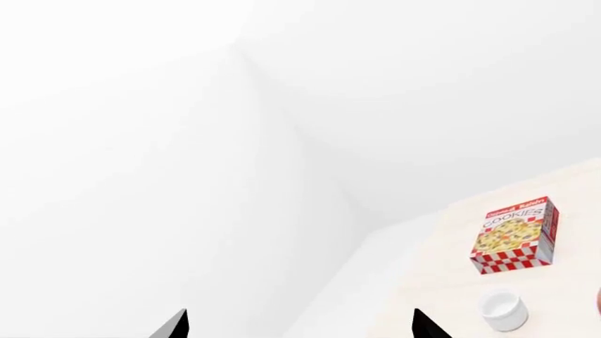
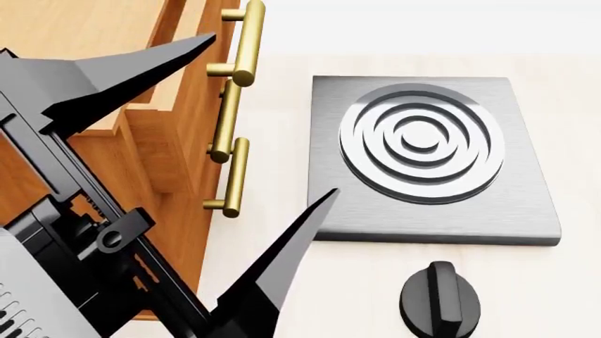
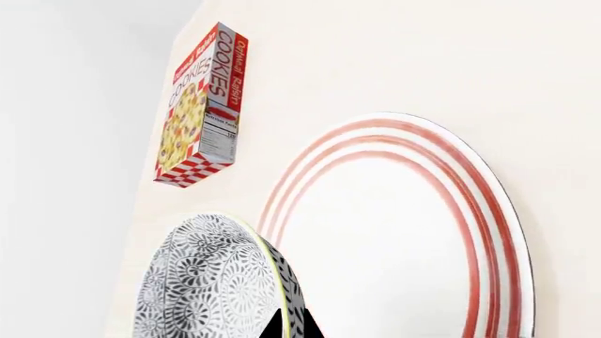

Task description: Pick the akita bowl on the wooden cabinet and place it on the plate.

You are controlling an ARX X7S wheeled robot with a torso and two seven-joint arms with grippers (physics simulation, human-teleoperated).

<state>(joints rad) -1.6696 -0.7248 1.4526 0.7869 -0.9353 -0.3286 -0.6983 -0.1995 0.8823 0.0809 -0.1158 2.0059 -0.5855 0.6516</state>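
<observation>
The akita bowl, white with a dense dark floral pattern, shows only in the right wrist view. My right gripper is shut on its rim, one black fingertip on each side of the wall. The bowl hangs at the edge of the plate, a wide white plate with thin red rings; I cannot tell whether they touch. The wooden cabinet with brass bar handles fills the left of the head view. My left gripper is open in front of it and holds nothing; in its wrist view the left gripper faces a white wall.
A cookies box lies on the pale counter beyond the plate, and the same cookies box shows beside a small plain white cup. A steel burner plate and a black knob lie right of the cabinet.
</observation>
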